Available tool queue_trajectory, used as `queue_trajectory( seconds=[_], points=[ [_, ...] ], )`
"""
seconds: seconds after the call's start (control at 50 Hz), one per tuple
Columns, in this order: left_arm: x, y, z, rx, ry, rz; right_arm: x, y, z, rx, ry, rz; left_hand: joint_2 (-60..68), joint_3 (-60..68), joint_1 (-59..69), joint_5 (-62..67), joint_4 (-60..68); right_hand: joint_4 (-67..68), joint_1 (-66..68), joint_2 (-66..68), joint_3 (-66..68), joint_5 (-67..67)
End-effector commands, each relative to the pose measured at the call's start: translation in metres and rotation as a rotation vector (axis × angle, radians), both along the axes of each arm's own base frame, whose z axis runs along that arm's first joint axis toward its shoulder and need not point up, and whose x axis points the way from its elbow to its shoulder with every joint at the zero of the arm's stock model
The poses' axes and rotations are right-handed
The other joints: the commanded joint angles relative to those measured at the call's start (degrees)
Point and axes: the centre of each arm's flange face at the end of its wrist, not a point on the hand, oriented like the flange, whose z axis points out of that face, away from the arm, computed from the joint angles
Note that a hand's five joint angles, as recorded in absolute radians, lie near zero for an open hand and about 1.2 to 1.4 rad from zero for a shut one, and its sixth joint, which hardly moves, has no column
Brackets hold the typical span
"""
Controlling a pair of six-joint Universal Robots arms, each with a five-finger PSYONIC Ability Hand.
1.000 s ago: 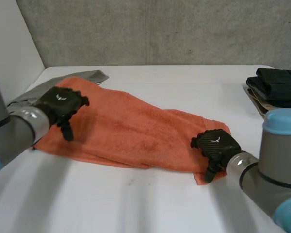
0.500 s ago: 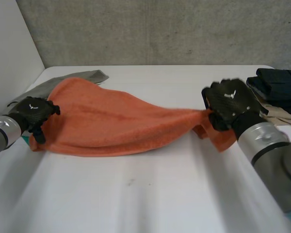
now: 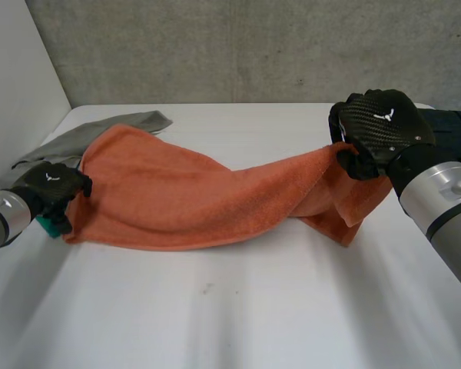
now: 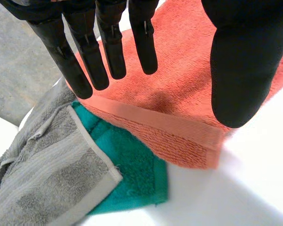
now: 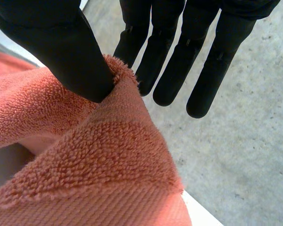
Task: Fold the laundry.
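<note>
The robot's left hand [image 3: 50,183], a matte black mechanical hand, and its right hand [image 3: 380,123], of the same make, each bear a small pale winged emblem [image 3: 383,115] on a back with a faint carbon-weave sheen. Behind each hand is a smooth silver-grey cylindrical wrist cuff [image 3: 446,192]. Ahead of that cuff, the fingers [image 4: 114,52] are slim, segmented black rods with rounded tips, and the thumb [image 4: 243,70] is far thicker.

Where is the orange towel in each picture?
Head view: the orange towel stretches across the white table from the left hand to the lifted right hand.
Left wrist view: it lies under the left hand, over a teal cloth beside the grey towel.
Right wrist view: its edge is pinched by the right hand's thumb.
Shared landmark: the grey towel by the left hand; the right hand's pinch.
</note>
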Motion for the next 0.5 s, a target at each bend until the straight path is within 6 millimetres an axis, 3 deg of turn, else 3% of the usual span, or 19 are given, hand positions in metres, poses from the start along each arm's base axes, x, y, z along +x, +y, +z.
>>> queue_trajectory(
  seconds=[0.02,0.18,0.34,0.46,0.5],
  points=[
    [0.001,0.005,-0.016,0.017,-0.057,-0.023,0.003,-0.002,-0.007,0.006,0.023,-0.004,4.0,4.1,3.9,4.5,4.0,11.6,15.6,12.5,12.0,13.3],
    [-0.002,-0.009,-0.044,0.008,-0.142,-0.071,0.004,-0.001,-0.009,0.009,0.026,0.0,5.5,5.6,5.5,6.1,5.6,11.6,15.6,12.5,12.0,13.3],
    [-0.006,-0.029,-0.05,-0.069,-0.175,-0.044,-0.001,-0.006,-0.011,0.013,0.029,-0.016,13.1,13.2,13.0,13.6,13.1,11.6,15.6,12.5,12.0,13.3],
    [-0.013,-0.036,-0.05,-0.103,-0.179,-0.063,-0.004,-0.009,-0.011,0.015,0.028,-0.03,49.5,49.6,49.5,50.1,49.5,11.6,15.6,12.5,12.0,13.3],
    [-0.016,-0.038,-0.045,-0.123,-0.186,-0.067,-0.006,-0.012,-0.01,0.013,0.026,-0.037,49.6,49.6,49.5,50.1,49.6,11.6,15.6,12.5,12.0,13.3]
  ],
)
